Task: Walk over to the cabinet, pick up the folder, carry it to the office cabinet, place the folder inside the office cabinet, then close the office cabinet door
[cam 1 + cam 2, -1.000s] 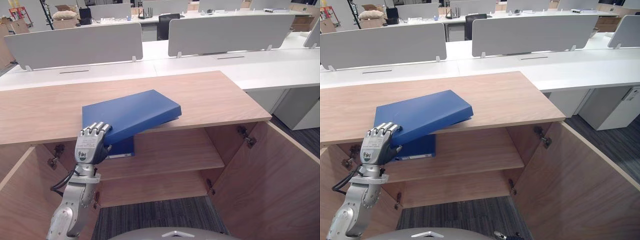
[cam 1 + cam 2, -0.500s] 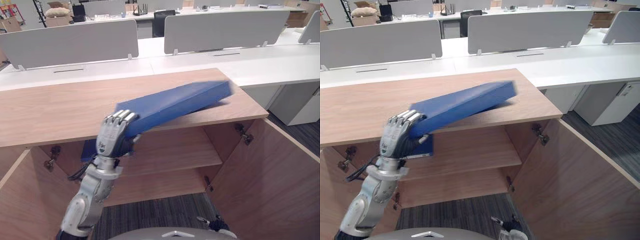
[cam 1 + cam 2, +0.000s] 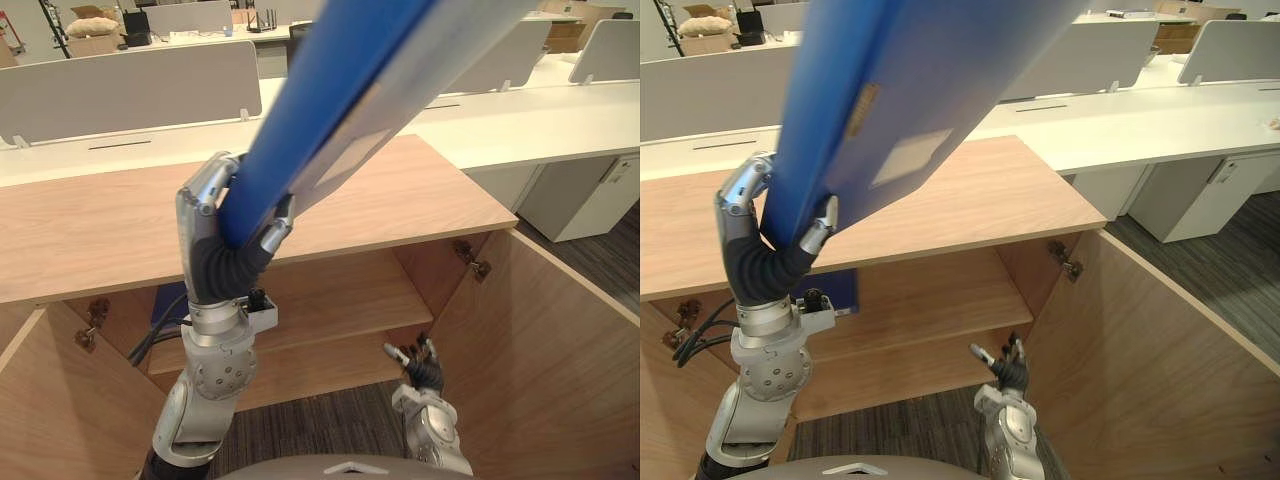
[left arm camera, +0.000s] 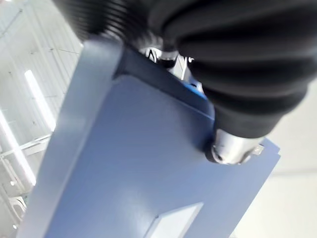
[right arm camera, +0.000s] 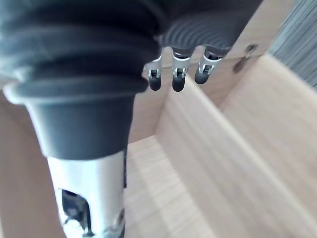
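Raised off the cabinet top (image 3: 90,230), folder (image 3: 350,90) tilts up, left hand (image 3: 202,215) clamped round it; right hand (image 3: 420,362) spread near open door (image 3: 560,340).

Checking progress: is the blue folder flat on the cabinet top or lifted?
Lifted and tilted steeply: the left hand grips the folder at its lower end.

A folder (image 3: 340,90) slants from centre to upper right, lower end in the left hand (image 3: 205,230) — above the cabinet (image 3: 420,190); right hand (image 3: 420,368) lower centre, before the shelves (image 3: 340,300).
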Motion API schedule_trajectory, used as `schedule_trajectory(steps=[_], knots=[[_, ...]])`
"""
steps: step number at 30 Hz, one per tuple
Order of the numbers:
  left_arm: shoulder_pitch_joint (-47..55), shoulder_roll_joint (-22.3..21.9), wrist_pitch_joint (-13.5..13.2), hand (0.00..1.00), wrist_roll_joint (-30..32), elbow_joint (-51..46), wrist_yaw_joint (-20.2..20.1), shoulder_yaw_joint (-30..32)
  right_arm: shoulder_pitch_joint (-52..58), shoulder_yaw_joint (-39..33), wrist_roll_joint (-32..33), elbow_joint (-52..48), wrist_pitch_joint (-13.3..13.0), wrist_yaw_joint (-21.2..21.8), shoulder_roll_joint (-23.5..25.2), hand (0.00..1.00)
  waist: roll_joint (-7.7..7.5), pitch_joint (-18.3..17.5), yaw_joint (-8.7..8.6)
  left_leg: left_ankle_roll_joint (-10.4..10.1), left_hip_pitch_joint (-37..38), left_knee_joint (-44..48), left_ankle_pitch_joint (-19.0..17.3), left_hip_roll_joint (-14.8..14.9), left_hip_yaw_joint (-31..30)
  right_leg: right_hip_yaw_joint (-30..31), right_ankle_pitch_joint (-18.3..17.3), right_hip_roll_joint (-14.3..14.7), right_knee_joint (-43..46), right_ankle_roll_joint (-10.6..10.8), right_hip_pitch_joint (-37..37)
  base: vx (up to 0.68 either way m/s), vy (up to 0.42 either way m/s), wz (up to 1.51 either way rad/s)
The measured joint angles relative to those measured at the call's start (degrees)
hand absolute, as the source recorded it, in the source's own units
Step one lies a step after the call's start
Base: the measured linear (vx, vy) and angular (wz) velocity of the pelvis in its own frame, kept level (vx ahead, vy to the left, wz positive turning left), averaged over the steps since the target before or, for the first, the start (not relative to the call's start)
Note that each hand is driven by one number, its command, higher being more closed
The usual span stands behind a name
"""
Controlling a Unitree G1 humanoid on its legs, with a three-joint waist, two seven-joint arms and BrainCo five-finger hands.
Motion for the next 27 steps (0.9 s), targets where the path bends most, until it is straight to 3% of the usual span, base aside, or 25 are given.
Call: schedule_trajectory(steps=[6, 11, 21, 27], knots=[[3.6, -1.8, -2.2, 1.0, -13.8, -0.6, -0.7, -0.3, 1.0, -0.1, 1.7, -19.2, -4.5, 0.1, 1.1, 0.0, -1.29, 0.8, -0.19, -0.1, 0.0, 0.0, -0.2, 0.0, 0.3, 0.2, 0.0, 0.1, -0.2, 0.0, -0.2, 0.0, -0.007, -0.01], [5.9, -2.3, -2.7, 1.0, -23.9, -1.4, -2.3, 0.8, 0.8, -0.1, 1.6, -29.7, -6.3, 0.9, 1.0, 0.0, -1.72, 1.1, 0.37, 0.2, -0.1, 0.0, -0.7, -0.1, 1.6, 1.4, 0.1, 0.0, -0.2, 0.2, -0.8, 0.0, -0.009, -0.13], [8.3, -2.8, -4.8, 1.0, -33.5, 0.6, -10.5, 3.1, -6.4, -1.5, -0.7, -35.7, -6.7, 3.4, -2.1, 0.0, -2.05, 1.4, 0.68, 0.5, -0.1, 0.0, -0.9, -0.2, 1.4, 1.4, 0.2, -0.1, -0.2, 0.3, -0.5, -0.01, -0.015, 0.01], [10.7, -2.6, -5.5, 1.0, -36.7, 2.7, -15.6, 4.0, -11.3, -2.8, -0.3, -35.6, -6.6, 6.5, -10.6, 0.0, -1.8, 1.9, 0.99, 0.5, -0.9, 0.0, -0.8, -0.4, 0.9, 1.0, 0.2, -0.3, -0.2, 0.5, -0.9, -0.04, -0.03, 0.05]])
